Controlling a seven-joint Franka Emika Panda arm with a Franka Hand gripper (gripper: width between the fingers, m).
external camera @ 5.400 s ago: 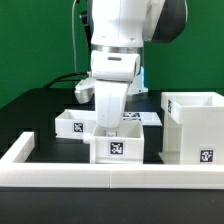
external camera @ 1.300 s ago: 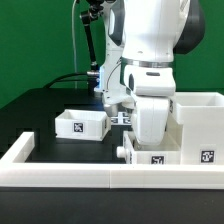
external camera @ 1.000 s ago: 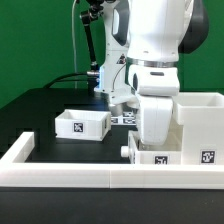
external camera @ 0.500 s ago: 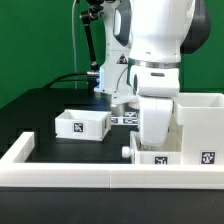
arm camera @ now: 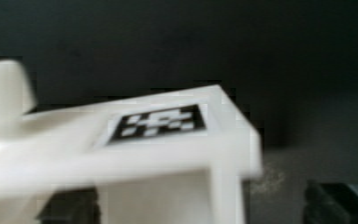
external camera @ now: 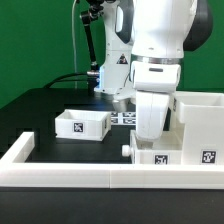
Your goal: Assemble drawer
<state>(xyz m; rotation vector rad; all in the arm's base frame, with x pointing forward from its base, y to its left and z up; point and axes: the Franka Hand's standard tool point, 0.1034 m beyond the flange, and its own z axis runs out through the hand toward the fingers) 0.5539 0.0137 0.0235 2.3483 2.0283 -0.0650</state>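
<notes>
The drawer's tall white casing point(external camera: 200, 125) stands at the exterior view's right. One small open-top box point(external camera: 82, 124) with a tag sits at the left on the black table. The second small box point(external camera: 157, 155), with its knob point(external camera: 127, 152), rests against the casing's left side, right under my hand. My gripper point(external camera: 150, 140) is low over this box and its fingertips are hidden there. In the blurred wrist view the tagged box point(arm camera: 163, 122) takes up the lower left. My gripper point(arm camera: 202, 205) straddles its wall with the dark fingers point(arm camera: 341, 200) wide apart, a gap showing beside one of them.
The low white border wall point(external camera: 70, 172) runs along the front and left. The marker board point(external camera: 124, 118) lies behind the boxes. Black cables hang at the back left point(external camera: 88, 50).
Since the oldest frame the arm has moved the second box from the middle to the casing's left side. In the last half second the hand has shifted slightly left; the box stays put.
</notes>
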